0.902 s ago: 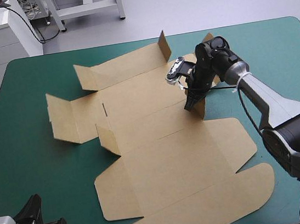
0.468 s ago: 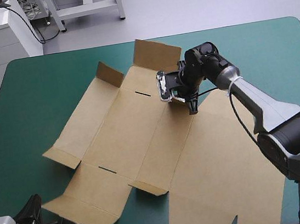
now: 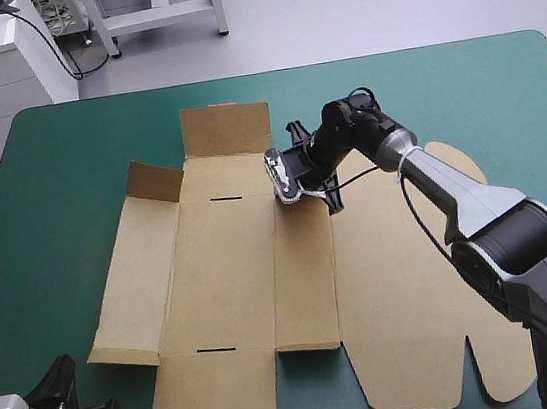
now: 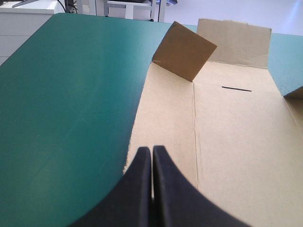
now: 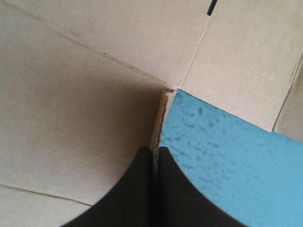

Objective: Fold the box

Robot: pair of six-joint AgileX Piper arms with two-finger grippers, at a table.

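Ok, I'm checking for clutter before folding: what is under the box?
Only the teal-green cover shows around the box and in its cut-outs. The board lies mostly flat, so whatever is directly beneath is covered. The right gripper pinches one edge.

- The box [image 3: 262,267]: brown cut sheet, spread open, mostly flat.
- Small corner flap [image 3: 155,182] at its 11 o'clock tilts up.
- Rounded lid tabs [image 3: 497,367] at 5 o'clock lie flat.
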